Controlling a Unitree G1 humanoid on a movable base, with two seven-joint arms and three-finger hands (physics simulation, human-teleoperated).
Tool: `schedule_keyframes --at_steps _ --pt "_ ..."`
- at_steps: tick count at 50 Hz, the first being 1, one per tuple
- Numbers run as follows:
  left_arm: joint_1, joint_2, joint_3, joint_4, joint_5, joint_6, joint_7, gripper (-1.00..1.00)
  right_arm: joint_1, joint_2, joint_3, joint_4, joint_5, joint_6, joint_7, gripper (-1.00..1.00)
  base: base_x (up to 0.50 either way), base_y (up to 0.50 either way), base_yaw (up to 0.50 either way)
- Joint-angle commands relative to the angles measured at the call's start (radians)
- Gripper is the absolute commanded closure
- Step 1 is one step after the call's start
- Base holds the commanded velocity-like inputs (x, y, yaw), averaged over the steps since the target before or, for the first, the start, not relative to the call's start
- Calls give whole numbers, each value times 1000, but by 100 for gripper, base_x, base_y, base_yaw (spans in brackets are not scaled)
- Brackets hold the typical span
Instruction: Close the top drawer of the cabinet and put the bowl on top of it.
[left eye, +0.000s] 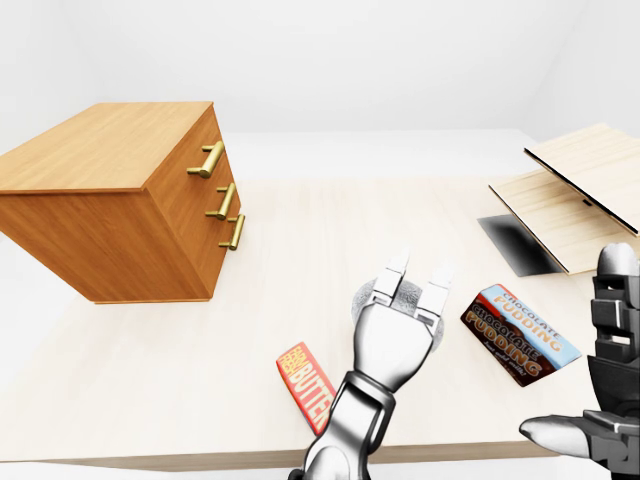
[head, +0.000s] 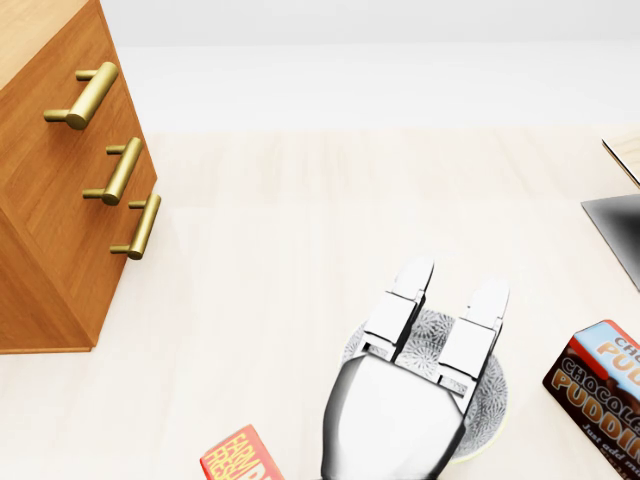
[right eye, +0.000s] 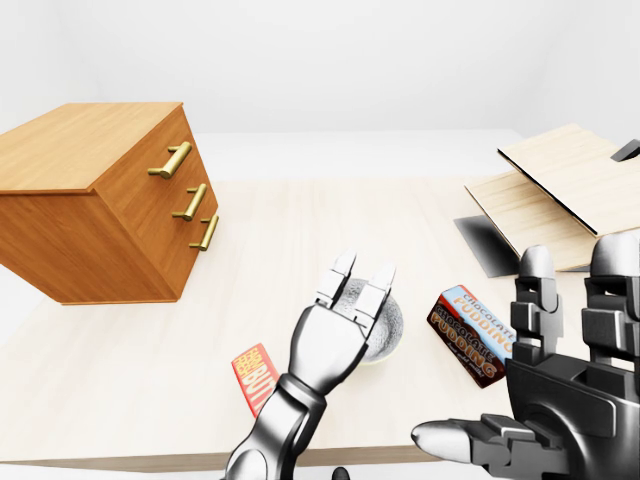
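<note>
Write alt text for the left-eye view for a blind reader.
The robot's left hand reaches with open fingers over a speckled grey bowl on a pale table. A wooden cabinet with three brass handles stands at the left; a butter box and a chocolate pudding box lie either side of the hand.

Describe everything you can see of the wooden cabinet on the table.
The cabinet is a boxy block of warm brown wood grain, standing upright on the pale table at the left of the left-eye view. Its drawer face turns toward the view's right and bears three brass bar handles, stacked one above another. The face looks flush, with no drawer standing out. Nothing lies on its top. Only the table touches it; the left hand is well apart.
</note>
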Motion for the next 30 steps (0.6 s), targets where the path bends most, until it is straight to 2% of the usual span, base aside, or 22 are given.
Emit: schedule_keyframes --at_steps 1,15,30 --pt "-13 -6 36 41 3 0 -3 -100 -4 5 8 0 -13 0 2 -100 0 0 0" --pt "-20 -8 60 115 22 0 -16 -100 -3 -1 2 0 -2 0 -3 -100 0 0 0" --pt "-13 -8 47 121 17 0 -6 -100 -2 -1 2 0 -2 0 -2 -100 0 0 0"
